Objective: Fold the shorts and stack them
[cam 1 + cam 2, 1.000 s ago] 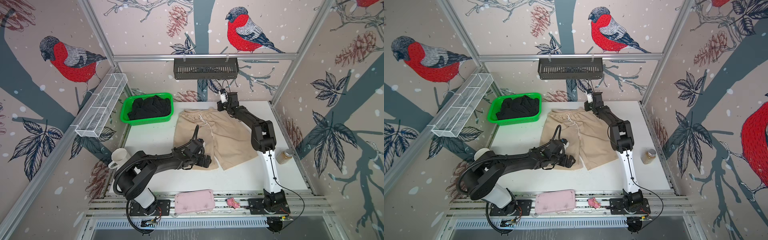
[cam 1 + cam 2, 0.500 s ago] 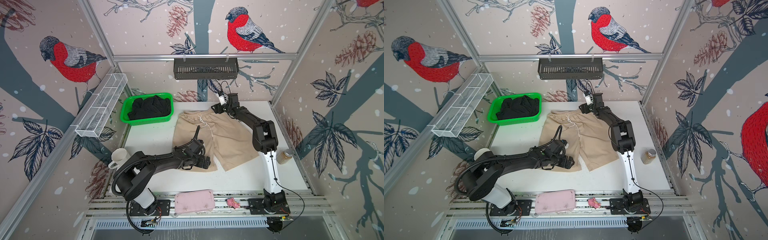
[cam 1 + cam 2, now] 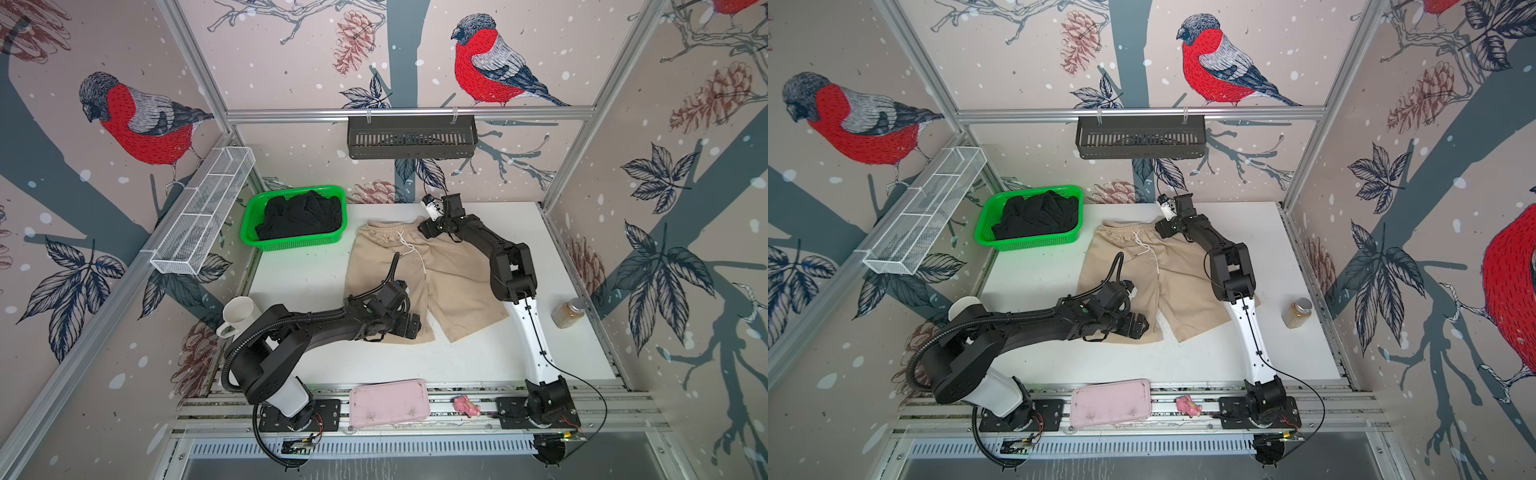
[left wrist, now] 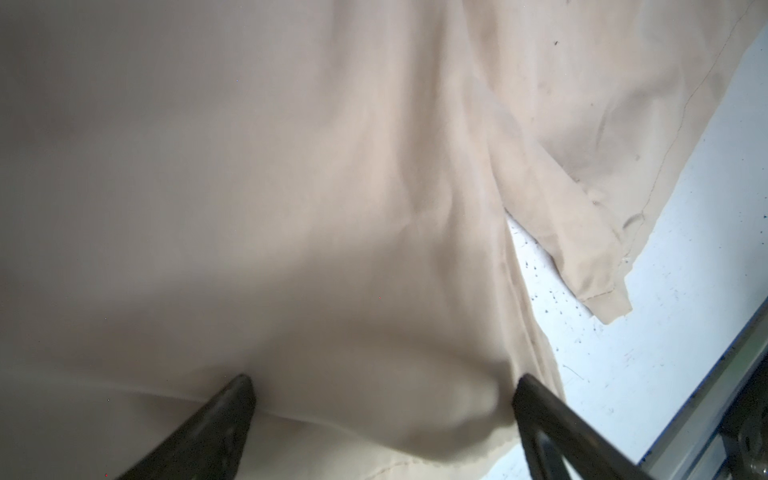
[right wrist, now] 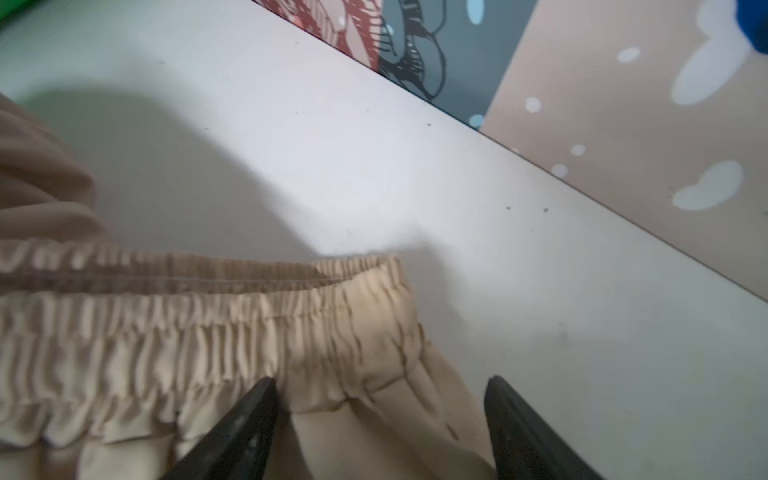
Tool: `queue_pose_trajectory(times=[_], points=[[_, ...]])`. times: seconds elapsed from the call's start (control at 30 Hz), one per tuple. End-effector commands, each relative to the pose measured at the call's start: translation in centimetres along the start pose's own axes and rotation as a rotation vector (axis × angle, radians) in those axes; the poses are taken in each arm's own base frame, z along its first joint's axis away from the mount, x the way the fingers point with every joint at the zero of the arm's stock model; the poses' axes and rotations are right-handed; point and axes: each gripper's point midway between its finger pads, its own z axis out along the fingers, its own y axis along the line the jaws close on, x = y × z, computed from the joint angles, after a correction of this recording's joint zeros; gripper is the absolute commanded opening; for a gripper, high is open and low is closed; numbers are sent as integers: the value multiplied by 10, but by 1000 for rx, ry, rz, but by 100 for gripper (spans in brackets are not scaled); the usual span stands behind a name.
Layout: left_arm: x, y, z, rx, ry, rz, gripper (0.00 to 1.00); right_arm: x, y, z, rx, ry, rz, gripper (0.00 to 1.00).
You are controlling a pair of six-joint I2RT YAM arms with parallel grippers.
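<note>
The beige shorts (image 3: 451,282) (image 3: 1183,286) lie flat on the white table, waistband at the back, legs toward the front. The black shorts (image 3: 299,214) (image 3: 1038,216) sit bunched in the green basket (image 3: 291,246) (image 3: 1027,246). My left gripper (image 3: 412,326) (image 3: 1140,326) (image 4: 382,386) rests on the near left leg by its hem. It is open, with a soft bump of beige cloth between its fingers. My right gripper (image 3: 428,228) (image 3: 1163,228) (image 5: 380,386) is open over the waistband's (image 5: 208,332) right corner, its fingers (image 5: 245,424) wide apart.
A white mug (image 3: 239,316) stands at the table's left edge and a brown jar (image 3: 569,313) at the right. A pink tray (image 3: 388,403) and a small pink rag (image 3: 467,406) lie on the front rail. A wire shelf (image 3: 203,212) and a black basket (image 3: 411,137) hang on the walls.
My right gripper has come down and forward from the back wall and opened, leaving the waistband corner lying on the table. The left arm has hardly moved.
</note>
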Motion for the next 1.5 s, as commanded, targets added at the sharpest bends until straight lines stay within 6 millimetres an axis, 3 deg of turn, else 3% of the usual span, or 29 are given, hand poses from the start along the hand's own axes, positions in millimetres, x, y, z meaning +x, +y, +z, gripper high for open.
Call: queue_pose_trajectory(times=[0.0,0.17,0.33,0.5,0.57,0.63,0.7,0.77,0.93,1.03,1.13,1.23,1.3,1.47], points=[[62,21,2,-78,233,-100,97,-6,-9,4,42,-20,3,74],[70,21,5,-79,252,-99,97,-6,-7,11,-23,-36,35,45],[72,21,6,-80,255,-102,97,-13,-7,10,-31,-60,37,4],[76,22,8,-74,263,-108,97,-54,-34,-9,114,-162,41,1],[78,21,8,-72,269,-109,97,-71,-45,-19,176,-223,40,6],[77,20,8,-73,268,-106,97,-83,-54,-24,212,-266,48,24],[74,18,7,-75,265,-102,97,-83,-62,-21,235,-276,66,62],[67,14,4,-74,252,-94,97,-77,-63,-16,232,-272,76,74],[20,-10,-14,-69,177,-28,97,-79,-62,-23,204,-267,131,80],[-23,-21,-39,-113,90,-8,98,-81,-62,-49,152,-253,215,79],[-62,-9,-64,-165,-4,-27,98,-68,-51,-86,130,-193,304,78],[-96,20,-80,-196,-93,-66,98,-32,-27,-123,157,-110,365,78],[-109,40,-85,-224,-125,-82,98,-4,-6,-145,154,-80,412,78],[-105,70,-82,-273,-133,-107,98,80,45,-183,158,69,513,79]])
